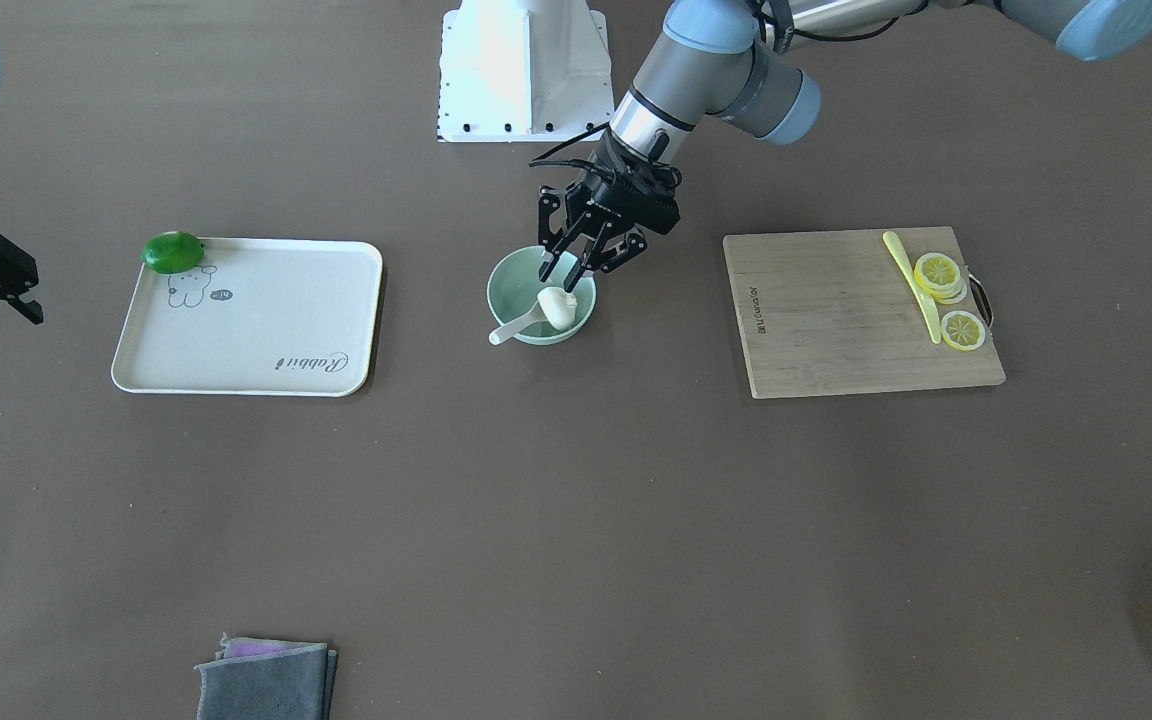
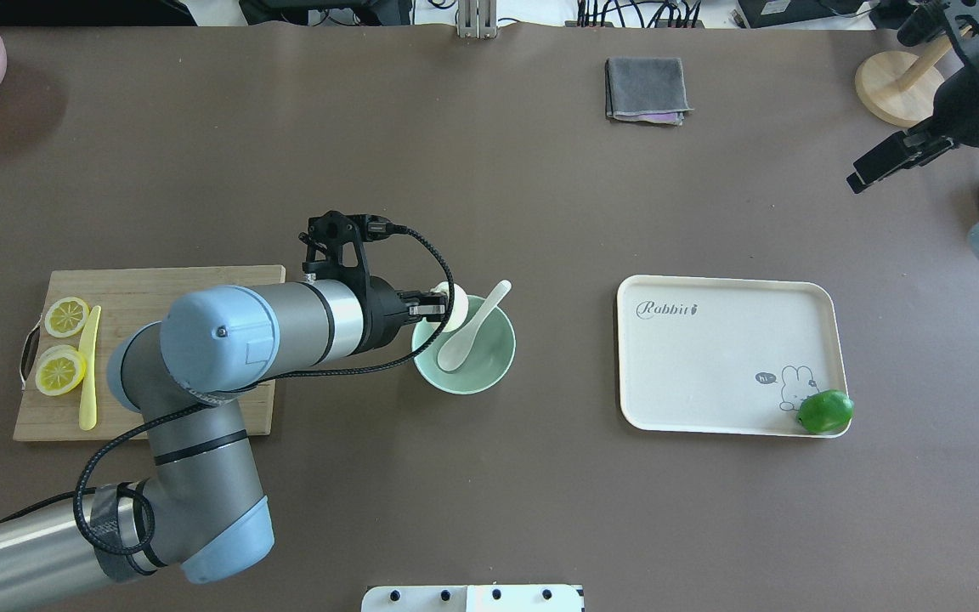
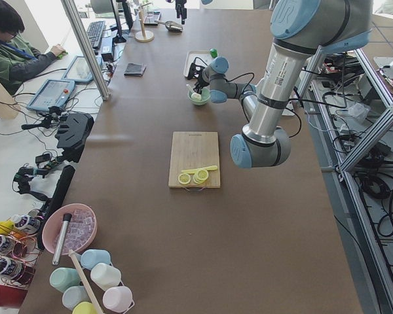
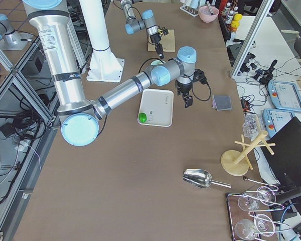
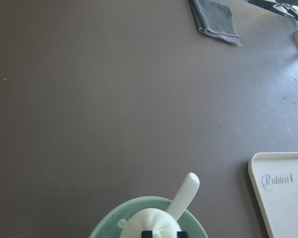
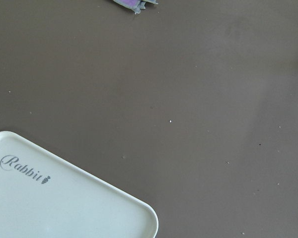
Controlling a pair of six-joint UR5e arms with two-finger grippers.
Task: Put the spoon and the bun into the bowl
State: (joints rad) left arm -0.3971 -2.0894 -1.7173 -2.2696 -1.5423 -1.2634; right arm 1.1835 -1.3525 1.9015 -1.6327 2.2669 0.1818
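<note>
Over bowl (image 1: 514,290), left end effector (image 1: 566,271) is hanging released, bun (image 1: 558,308) directly below beside spoon (image 1: 519,326).

Mint-green bowl (image 1: 511,290); white spoon (image 1: 518,325); white bun (image 1: 558,308).

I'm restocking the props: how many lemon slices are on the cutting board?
3. Flat yellow lemon slices on the wooden cutting board beside the yellow-green plastic knife: two stacked at its handle end, one alone. More could hide under the stack.
</note>
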